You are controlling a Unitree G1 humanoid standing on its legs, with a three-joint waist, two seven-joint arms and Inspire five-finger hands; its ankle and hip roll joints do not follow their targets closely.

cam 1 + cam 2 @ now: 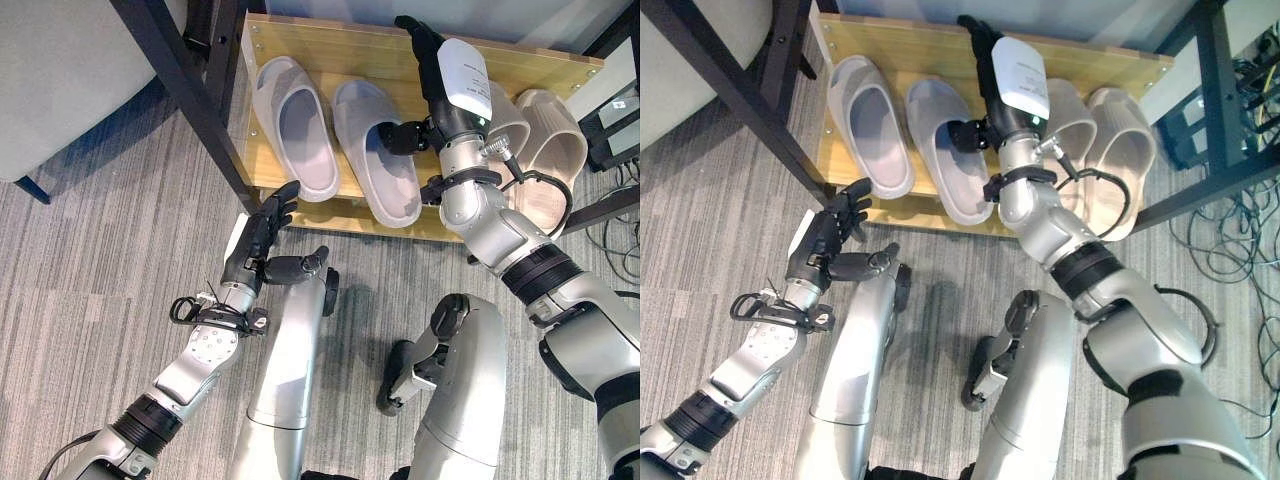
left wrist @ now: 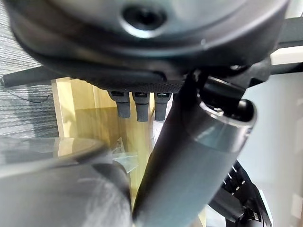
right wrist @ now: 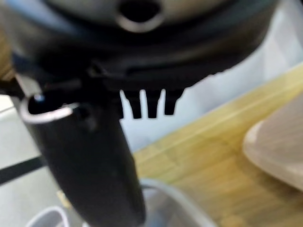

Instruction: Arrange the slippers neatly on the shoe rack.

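On the wooden shoe rack shelf (image 1: pixel 300 40) lie two pale lavender slippers (image 1: pixel 295 125) (image 1: pixel 375 150) side by side at the left. A beige pair (image 1: pixel 555 150) (image 1: pixel 505 125) lies at the right. My right hand (image 1: pixel 440 70) hovers over the shelf between the two pairs, open. Its fingers are straight and point to the shelf's back, and its thumb (image 1: pixel 400 135) reaches over the inner lavender slipper. It holds nothing. The right wrist view shows the edge of a beige slipper (image 3: pixel 279 151) on the wood. My left hand (image 1: pixel 255 240) is open over the carpet just in front of the rack.
A black metal frame bar (image 1: pixel 180 80) runs slantwise past the rack's left end. A grey seat (image 1: pixel 60 60) stands at the far left. Loose cables (image 1: pixel 1240 250) lie on the carpet to the right of the rack.
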